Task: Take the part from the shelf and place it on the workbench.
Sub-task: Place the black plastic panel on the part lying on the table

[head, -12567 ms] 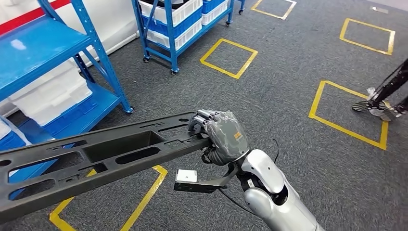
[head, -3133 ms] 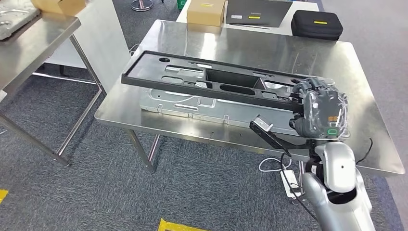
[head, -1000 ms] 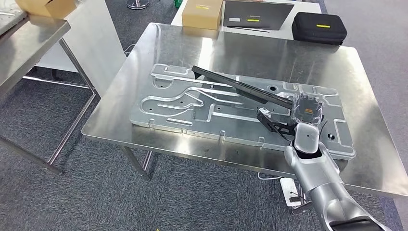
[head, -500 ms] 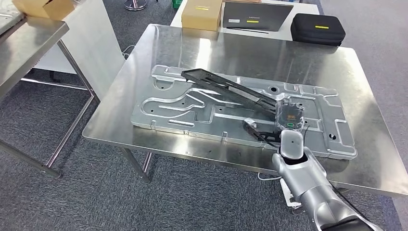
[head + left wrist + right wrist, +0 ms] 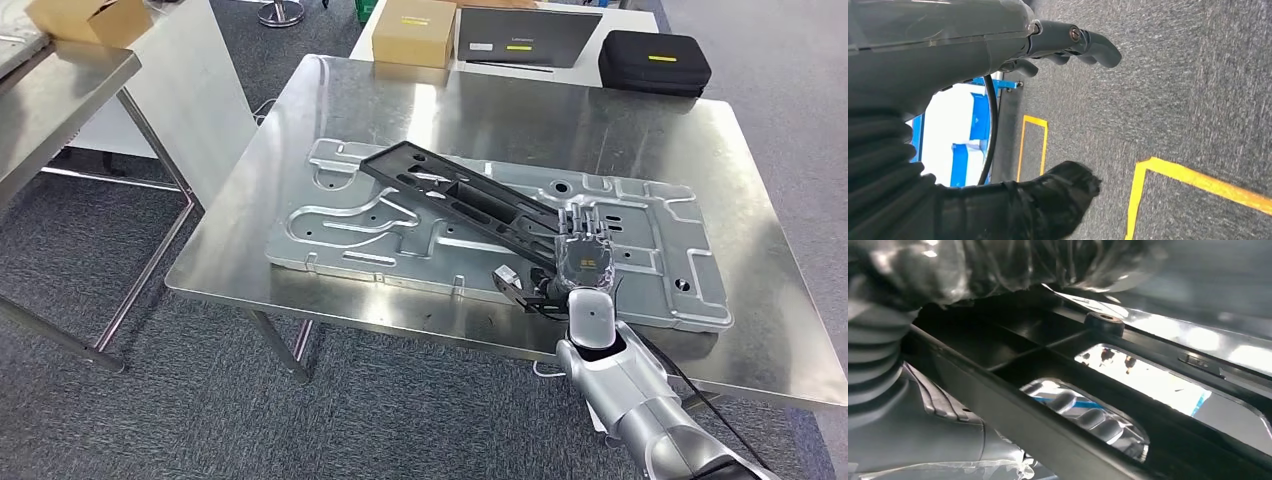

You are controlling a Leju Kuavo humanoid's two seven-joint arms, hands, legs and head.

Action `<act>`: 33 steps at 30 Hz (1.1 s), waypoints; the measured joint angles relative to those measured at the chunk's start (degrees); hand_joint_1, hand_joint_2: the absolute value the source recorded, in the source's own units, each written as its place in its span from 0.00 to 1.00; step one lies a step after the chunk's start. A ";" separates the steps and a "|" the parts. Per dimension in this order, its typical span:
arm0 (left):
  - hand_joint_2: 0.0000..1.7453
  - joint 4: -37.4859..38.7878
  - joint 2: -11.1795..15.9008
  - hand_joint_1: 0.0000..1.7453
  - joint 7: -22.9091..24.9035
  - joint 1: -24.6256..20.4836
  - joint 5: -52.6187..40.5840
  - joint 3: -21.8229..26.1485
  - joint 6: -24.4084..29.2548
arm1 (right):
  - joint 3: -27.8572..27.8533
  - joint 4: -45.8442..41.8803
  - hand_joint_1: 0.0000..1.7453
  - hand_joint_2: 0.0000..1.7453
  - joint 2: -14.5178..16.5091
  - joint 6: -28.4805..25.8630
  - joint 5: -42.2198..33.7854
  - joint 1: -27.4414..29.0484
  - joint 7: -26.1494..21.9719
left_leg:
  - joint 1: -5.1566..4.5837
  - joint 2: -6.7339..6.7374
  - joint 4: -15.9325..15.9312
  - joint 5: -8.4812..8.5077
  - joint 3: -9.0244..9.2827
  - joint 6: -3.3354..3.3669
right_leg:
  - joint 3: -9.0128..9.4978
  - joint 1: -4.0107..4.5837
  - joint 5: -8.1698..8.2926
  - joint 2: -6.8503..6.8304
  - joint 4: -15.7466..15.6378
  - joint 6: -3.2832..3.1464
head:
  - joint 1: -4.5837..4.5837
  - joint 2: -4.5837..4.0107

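In the head view, a steel workbench (image 5: 640, 130) is seen across the middle of the frame, and a large embossed metal plate (image 5: 660, 270) is laid flat on it. The long black part (image 5: 450, 195) is seen lying diagonally across that plate, running from upper left of centre down toward the lower right. Its lower right end is met by the right hand (image 5: 583, 250), which is raised from the silver arm at the bottom right of the frame. The fingers (image 5: 585, 220) are stretched out flat over the end of the part, with the back of the hand turned to the camera; whether the part is actually gripped cannot be told from here. Along the top edge of the frame, beyond the workbench, a cardboard box (image 5: 413, 30), a dark laptop and a black zipped case (image 5: 655, 62) are set. A second steel table (image 5: 50, 110) is seen at the upper left.

In the left wrist view, the left hand (image 5: 998, 45) is shown over grey carpet (image 5: 1168, 100) marked with yellow tape lines (image 5: 1193, 177). Nothing is held; the fingers (image 5: 1088, 42) are held apart from the thumb (image 5: 1048, 197).

In the right wrist view, the ribbed black underside of the part (image 5: 1048, 390) is seen close up through the centre of the frame, with shiny metal visible through its openings. The grip cannot be judged here either.
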 joint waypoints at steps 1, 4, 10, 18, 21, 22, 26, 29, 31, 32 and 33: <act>0.00 0.02 0.00 0.00 0.03 0.00 0.01 0.00 -0.01 | 0.06 -0.01 0.00 0.00 0.07 0.01 0.00 -0.01 0.00 | -0.01 0.01 1.41 -1.05 -0.55 -0.24 | 0.29 -0.20 0.25 -0.07 -0.47 -0.31 | -0.07 0.00; 0.00 0.03 0.10 0.00 0.14 0.07 0.01 0.00 -0.01 | 0.19 -0.02 0.00 0.00 0.27 0.05 0.00 0.12 0.03 | 0.05 0.03 11.23 -6.24 -5.09 -0.85 | 0.40 -0.34 0.50 -0.32 -0.85 -0.74 | -0.24 -0.01; 0.00 0.04 0.16 0.00 0.31 0.29 -0.02 0.00 0.05 | 0.28 -0.18 0.00 0.00 0.32 -0.15 0.00 0.30 0.48 | 0.43 -0.07 2.93 -0.83 -0.82 -1.34 | -0.19 -0.47 -0.26 -0.13 0.80 0.16 | -0.22 -0.01; 0.00 0.10 0.07 0.00 0.70 0.10 -0.17 0.00 0.28 | 0.18 -3.12 0.00 0.00 0.46 -2.32 0.00 0.44 0.15 | 0.29 -0.06 0.21 0.38 -0.13 1.45 | -2.93 -0.59 -3.97 -0.01 6.58 2.13 | -0.13 -0.01; 0.00 0.10 0.07 0.00 1.01 0.19 -0.26 0.00 0.77 | -0.20 -5.96 0.00 0.00 0.75 -3.08 0.00 1.29 -0.37 | 0.13 -0.06 0.25 0.54 -0.42 1.69 | -7.41 -0.70 -8.50 -0.05 16.77 2.39 | -0.13 -0.01; 0.00 0.10 0.07 0.00 1.08 0.22 -0.27 0.00 0.90 | -0.25 -6.98 0.00 0.00 0.87 -3.13 0.00 1.64 -0.37 | 0.06 -0.07 0.27 0.56 -0.46 1.71 | -7.85 -0.70 -8.42 -0.05 17.86 2.31 | -0.13 -0.01; 0.00 0.10 -0.04 0.00 1.16 0.20 -0.28 0.00 1.12 | -0.46 -9.92 0.00 0.00 1.10 -3.15 0.00 2.05 -0.31 | -0.21 -0.12 0.41 0.65 -0.51 1.56 | -1.64 -0.24 -1.91 -0.04 5.49 0.92 | -0.14 -0.01; 0.00 0.10 -0.27 0.00 1.25 0.20 -0.32 0.00 1.57 | -0.71 -13.32 0.00 0.00 1.28 -3.11 0.00 2.69 -0.28 | -0.26 -0.04 0.41 1.12 -0.99 0.76 | -0.22 0.32 -0.95 0.00 1.78 0.22 | -0.15 0.01; 0.00 0.10 -0.37 0.00 1.32 0.22 -0.38 0.00 2.17 | -1.09 -16.86 0.00 0.00 1.54 -2.37 0.00 3.91 -0.40 | -0.28 -0.03 0.57 0.81 -1.24 0.11 | -0.22 -0.04 -0.26 -0.11 0.86 -0.20 | -0.14 0.00; 0.00 0.10 -0.42 0.00 1.37 0.23 -0.42 0.00 2.51 | -1.33 -18.83 0.00 0.00 1.78 -1.76 0.00 4.61 -0.59 | -0.30 -0.04 1.57 -0.33 -1.63 -0.16 | -0.27 -0.22 0.23 -0.19 0.33 -0.47 | -0.18 -0.01; 0.00 0.10 -0.42 0.00 1.43 0.23 -0.45 0.00 2.91 | -1.59 -20.94 0.00 0.00 2.08 -0.99 0.00 5.34 -0.96 | -0.28 -0.05 3.64 -2.20 -2.41 -0.38 | -0.45 -0.39 0.71 -0.27 -0.09 -0.72 | -0.23 -0.01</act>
